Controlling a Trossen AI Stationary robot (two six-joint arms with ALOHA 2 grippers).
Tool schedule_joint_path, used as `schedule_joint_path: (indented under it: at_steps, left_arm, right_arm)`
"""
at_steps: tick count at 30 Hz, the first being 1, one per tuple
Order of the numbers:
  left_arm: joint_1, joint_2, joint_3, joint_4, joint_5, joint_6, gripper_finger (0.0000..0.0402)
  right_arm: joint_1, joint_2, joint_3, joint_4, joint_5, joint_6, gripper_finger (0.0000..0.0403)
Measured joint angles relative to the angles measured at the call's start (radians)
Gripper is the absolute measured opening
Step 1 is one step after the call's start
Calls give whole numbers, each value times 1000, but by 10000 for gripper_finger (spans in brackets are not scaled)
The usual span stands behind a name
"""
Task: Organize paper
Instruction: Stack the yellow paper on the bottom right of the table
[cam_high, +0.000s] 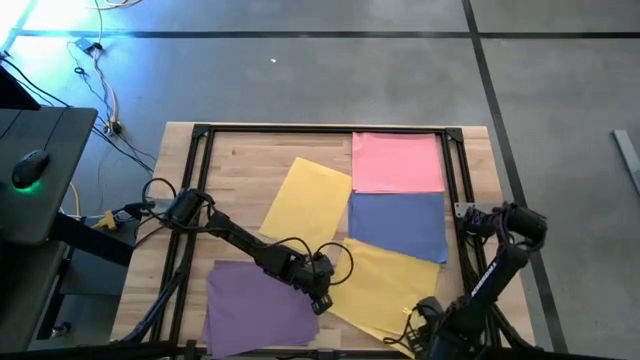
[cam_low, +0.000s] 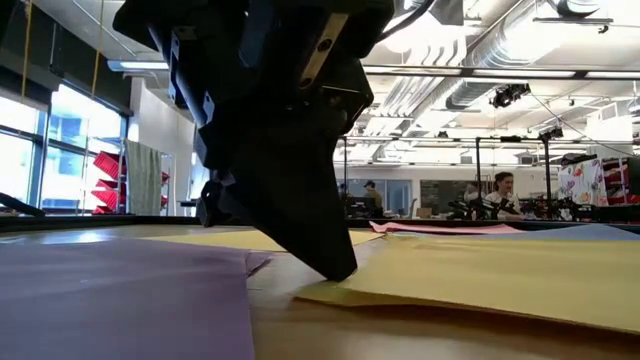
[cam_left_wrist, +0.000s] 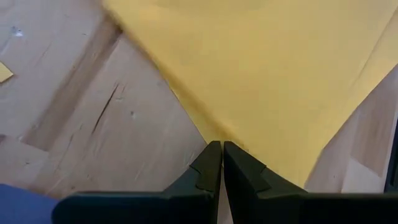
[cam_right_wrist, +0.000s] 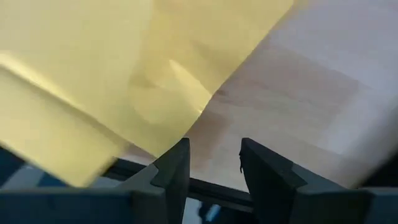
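**Left pincer pinched shut at the corner of a yellow sheet**

From above, you see the left gripper (cam_high: 318, 292) low over the wooden table (cam_high: 240, 165), its tip at the near yellow sheet (cam_high: 385, 285). The purple sheet (cam_high: 258, 300) lies just beside it on the other side; a second yellow sheet (cam_high: 307, 200) sits beyond it, with the blue sheet (cam_high: 398, 225) and pink sheet (cam_high: 397, 162) farther off. The right gripper (cam_high: 418, 330) moves at the table's near edge, at that same yellow sheet's far end.

At table height, the left gripper (cam_low: 335, 265) touches down between purple sheet (cam_low: 120, 295) and yellow sheet (cam_low: 480, 280).

Your left wrist camera shows the fingers (cam_left_wrist: 205, 174) closed together, tips at the yellow corner (cam_left_wrist: 261, 81); you cannot tell whether paper is caught between them.

The right wrist camera shows its fingers (cam_right_wrist: 177, 165) partly apart, holding nothing, yellow paper (cam_right_wrist: 93, 74) just ahead.
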Motion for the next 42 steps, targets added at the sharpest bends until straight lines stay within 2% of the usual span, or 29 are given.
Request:
schedule_joint_path:
  at_steps: [3, 7, 14, 21, 30, 34, 36, 38, 42]
  left_arm:
    - [0, 0, 0, 3, -5, 0, 0]
    - [0, 0, 0, 4, -18, -4, 0]
    - [1, 0, 0, 7, -23, -8, 0]
    - [1, -1, 0, 5, -23, -8, 0]
    - [-2, -53, -2, -66, -33, -51, 0]
    - [-7, -69, -1, -75, -32, -41, 0]
    - [-9, -69, 7, -97, -30, -24, 0]
    - [-9, -69, 38, -134, -36, 7, 0]
    - [-9, -73, 116, -276, -86, 82, 0]
  right_arm:
    - [-9, 0, 0, 84, 49, -46, 128]
    - [-12, 0, 3, 188, 50, -119, 128]
    - [3, -2, 100, 61, 97, -102, 128]
    - [3, -2, 97, 5, 126, -159, 128]
    - [20, -2, 97, -3, 109, -209, 128]
    - [30, -2, 108, -23, 47, -239, 128]
    - [37, -2, 143, -53, 50, -252, 128]
    - [38, -2, 187, -106, 91, -251, 128]
    - [23, -2, 224, -174, 268, -157, 128]
